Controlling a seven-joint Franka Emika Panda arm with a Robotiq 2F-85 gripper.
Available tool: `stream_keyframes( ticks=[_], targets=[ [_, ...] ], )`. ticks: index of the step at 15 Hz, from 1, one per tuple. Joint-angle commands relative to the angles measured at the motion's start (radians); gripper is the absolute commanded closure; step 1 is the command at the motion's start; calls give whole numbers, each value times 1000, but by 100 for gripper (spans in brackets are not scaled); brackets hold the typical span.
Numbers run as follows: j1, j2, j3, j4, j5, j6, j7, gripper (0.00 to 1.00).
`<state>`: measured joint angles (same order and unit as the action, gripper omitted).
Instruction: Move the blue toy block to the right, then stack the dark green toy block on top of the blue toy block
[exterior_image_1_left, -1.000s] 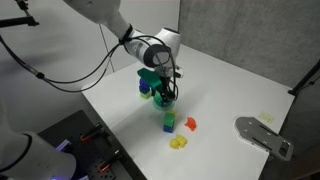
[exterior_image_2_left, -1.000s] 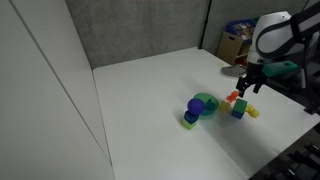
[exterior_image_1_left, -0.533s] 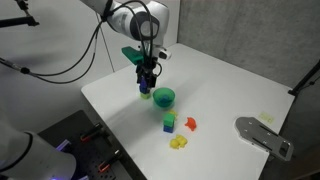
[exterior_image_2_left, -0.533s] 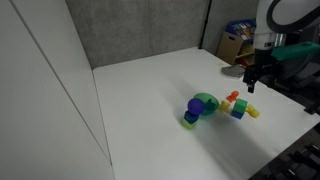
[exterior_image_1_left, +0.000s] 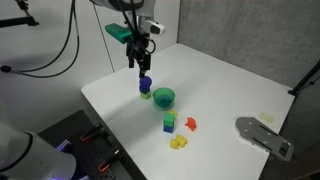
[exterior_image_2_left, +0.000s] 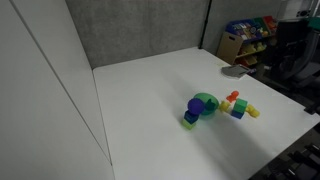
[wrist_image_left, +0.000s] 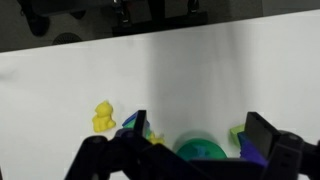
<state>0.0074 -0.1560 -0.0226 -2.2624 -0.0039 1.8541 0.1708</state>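
1. Hanging above the white table (exterior_image_1_left: 230, 85), the black two-finger gripper (exterior_image_1_left: 138, 63) is spread wide and empty. In the wrist view its fingers (wrist_image_left: 135, 127) are wide open and touch nothing.
2. The small dark green toy cube (exterior_image_1_left: 169, 118) sits squarely on the small mid-blue toy cube (exterior_image_1_left: 168, 127). This upright stack stands near the table's middle, between the round teal-green bowl (exterior_image_1_left: 164, 97) and the yellow toy pieces (exterior_image_1_left: 179, 143). An orange toy piece (exterior_image_1_left: 190, 124) lies just beside it.
3. The white robot arm (exterior_image_1_left: 135, 10) comes in from the top with its wrist pointing straight down, high up and off to the side of the blue-purple rounded piece (exterior_image_1_left: 145, 84), well apart from the stack.
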Motion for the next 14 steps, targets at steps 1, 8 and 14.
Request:
stream_keyframes(
  ticks=[1, 8, 14],
  targets=[
    [-12, -165, -1, -81, 7, 2, -79, 0],
    [-15, -348, -3, -132, 18, -3, -108, 0],
    [-21, -339, 8, -131, 6, -2, -87, 0]
  ],
)
